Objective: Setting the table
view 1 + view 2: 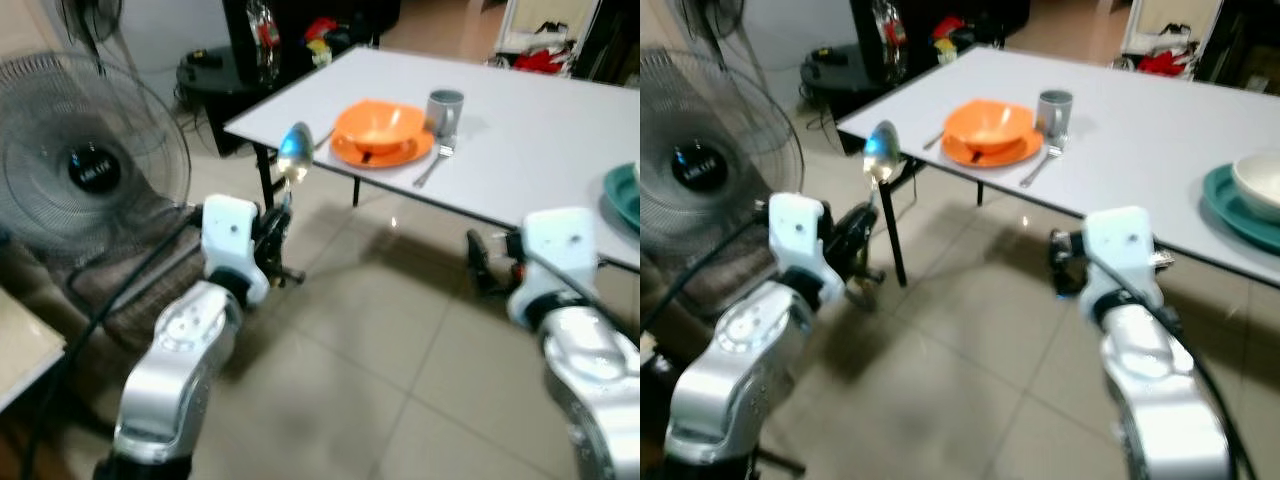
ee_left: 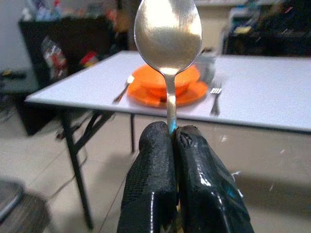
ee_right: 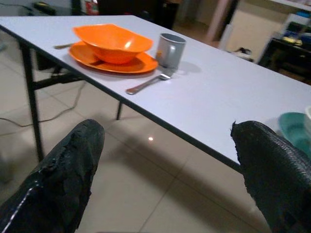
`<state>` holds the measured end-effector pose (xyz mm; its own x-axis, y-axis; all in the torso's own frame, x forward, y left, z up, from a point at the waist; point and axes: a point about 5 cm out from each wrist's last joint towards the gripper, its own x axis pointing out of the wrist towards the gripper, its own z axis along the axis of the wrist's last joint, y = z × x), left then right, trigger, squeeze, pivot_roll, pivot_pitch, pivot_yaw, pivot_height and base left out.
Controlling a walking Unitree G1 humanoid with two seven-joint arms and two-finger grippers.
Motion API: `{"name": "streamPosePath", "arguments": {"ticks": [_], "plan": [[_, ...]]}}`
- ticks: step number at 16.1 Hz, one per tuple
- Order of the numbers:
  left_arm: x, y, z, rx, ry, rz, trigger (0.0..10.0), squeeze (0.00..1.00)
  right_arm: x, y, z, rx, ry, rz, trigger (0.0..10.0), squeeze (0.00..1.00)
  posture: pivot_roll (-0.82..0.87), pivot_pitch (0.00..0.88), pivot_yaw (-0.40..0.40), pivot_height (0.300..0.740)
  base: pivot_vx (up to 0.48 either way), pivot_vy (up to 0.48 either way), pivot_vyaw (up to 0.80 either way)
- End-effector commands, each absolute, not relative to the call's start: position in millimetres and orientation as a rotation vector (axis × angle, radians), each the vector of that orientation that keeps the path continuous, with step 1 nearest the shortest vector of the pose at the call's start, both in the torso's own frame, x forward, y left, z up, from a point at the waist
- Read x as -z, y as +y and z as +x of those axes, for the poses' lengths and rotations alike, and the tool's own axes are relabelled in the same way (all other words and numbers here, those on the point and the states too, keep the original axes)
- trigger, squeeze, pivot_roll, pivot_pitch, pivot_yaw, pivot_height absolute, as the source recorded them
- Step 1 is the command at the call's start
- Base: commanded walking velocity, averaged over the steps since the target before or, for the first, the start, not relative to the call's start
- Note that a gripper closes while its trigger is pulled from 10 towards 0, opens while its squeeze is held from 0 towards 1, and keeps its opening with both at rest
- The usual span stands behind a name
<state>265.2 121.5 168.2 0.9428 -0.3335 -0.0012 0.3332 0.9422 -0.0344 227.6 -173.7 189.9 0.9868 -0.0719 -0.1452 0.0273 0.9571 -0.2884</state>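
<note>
Ahead of the left pincer [image 1: 283, 215], head views: white table [image 1: 530, 120] bearing orange bowl [image 1: 378, 125], grey cup [image 1: 444, 110], fork [image 1: 432, 168].

Left wrist: fingers clamped on spoon [image 2: 168, 34], upright, gripped low on the handle; may pivot or slip.

Right wrist: right pincer [image 3: 170, 179] wide open, empty, short of the table edge.

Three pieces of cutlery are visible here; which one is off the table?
The spoon, pinched upright by its handle in the left tool. The fork lies on the table right of the orange plate; another utensil lies left of it.
</note>
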Motion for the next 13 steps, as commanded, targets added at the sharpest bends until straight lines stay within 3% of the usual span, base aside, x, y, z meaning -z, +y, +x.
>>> {"name": "streamPosePath", "arguments": {"ticks": [1, 4, 13], "plan": [[-173.2, 122.6, 266.9, 0.337, -0.012, -0.03, 10.0, 0.0, -192.4, -174.5, 227.1, 0.058, 0.145, -0.295, 10.0, 0.0, -0.14, 0.0, 0.109, 0.74, 0.0, -0.349, 0.0], [-172.1, 121.4, 267.0, 0.339, -0.001, -0.047, 10.0, 0.0, -191.8, -175.2, 227.0, 0.058, 0.159, -0.275, 10.0, 0.0, -0.14, 0.0, 0.11, 0.74, 0.0, -0.11, -0.15], [-173.5, 122.4, 269.4, 0.326, -0.01, -0.059, 10.0, 0.0, -193.2, -174.5, 231.4, 0.045, 0.154, -0.242, 10.0, 0.0, -0.14, 0.0, 0.096, 0.74, 0.0, 0.0, -0.79]]}}
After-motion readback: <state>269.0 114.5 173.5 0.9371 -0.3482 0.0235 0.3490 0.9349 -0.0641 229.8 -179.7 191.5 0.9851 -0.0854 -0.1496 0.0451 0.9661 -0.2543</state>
